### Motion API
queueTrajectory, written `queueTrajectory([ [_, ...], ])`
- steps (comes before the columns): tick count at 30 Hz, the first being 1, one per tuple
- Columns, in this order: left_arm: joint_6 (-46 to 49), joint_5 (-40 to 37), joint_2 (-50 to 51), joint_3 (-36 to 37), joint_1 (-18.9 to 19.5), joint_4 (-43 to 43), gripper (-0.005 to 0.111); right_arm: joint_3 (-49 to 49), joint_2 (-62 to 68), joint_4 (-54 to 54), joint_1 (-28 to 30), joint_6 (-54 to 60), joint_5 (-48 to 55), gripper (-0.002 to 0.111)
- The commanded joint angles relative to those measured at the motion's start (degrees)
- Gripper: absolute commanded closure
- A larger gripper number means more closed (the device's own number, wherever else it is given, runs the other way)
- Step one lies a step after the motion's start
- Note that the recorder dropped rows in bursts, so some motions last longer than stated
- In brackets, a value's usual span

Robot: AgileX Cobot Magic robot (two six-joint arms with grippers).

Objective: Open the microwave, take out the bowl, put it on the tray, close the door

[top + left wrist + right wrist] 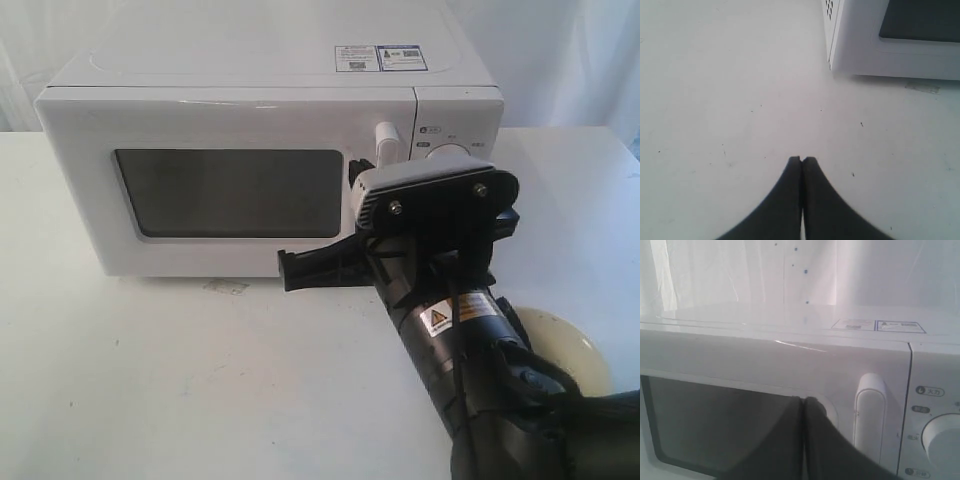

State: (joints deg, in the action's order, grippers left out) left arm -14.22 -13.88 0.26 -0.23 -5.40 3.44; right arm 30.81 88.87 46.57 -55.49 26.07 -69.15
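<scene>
Microwave point(250, 65), boxy glossy white, dark-windowed door point(225, 190); left gripper point(801, 160) and right gripper point(803, 400), tapered black, both together, empty.

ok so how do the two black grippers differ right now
The black left gripper points nearly level over the white table, off the corner of the white boxy microwave. The black right gripper is raised at the white door, just beside its tall white bar handle. The left faces mostly tabletop; the right faces the dark rectangular window. Both are shut and hold nothing.
</scene>
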Motion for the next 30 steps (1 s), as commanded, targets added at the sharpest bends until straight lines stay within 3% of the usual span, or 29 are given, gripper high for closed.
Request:
queueTrajectory([
  [1, 0.12, -0.29, -0.26, 0.23, 0.22, 0.25, 0.107, -0.22, -8.54, 0.19, -0.13, -2.31, 7.82, 0.108],
  [9, 0.12, -0.29, -0.26, 0.23, 0.22, 0.25, 0.107, -0.22, -27.22, 4.17, 0.89, 10.57, 33.92, 0.108],
  [16, 0.12, -0.29, -0.26, 0.23, 0.22, 0.25, 0.107, -3.65, -40.61, 4.17, 11.09, 11.00, 52.40, 0.108],
  [30, 0.12, -0.29, -0.26, 0.23, 0.22, 0.25, 0.107, -22.35, -75.59, 4.17, 34.09, 9.78, 59.98, 0.108],
])
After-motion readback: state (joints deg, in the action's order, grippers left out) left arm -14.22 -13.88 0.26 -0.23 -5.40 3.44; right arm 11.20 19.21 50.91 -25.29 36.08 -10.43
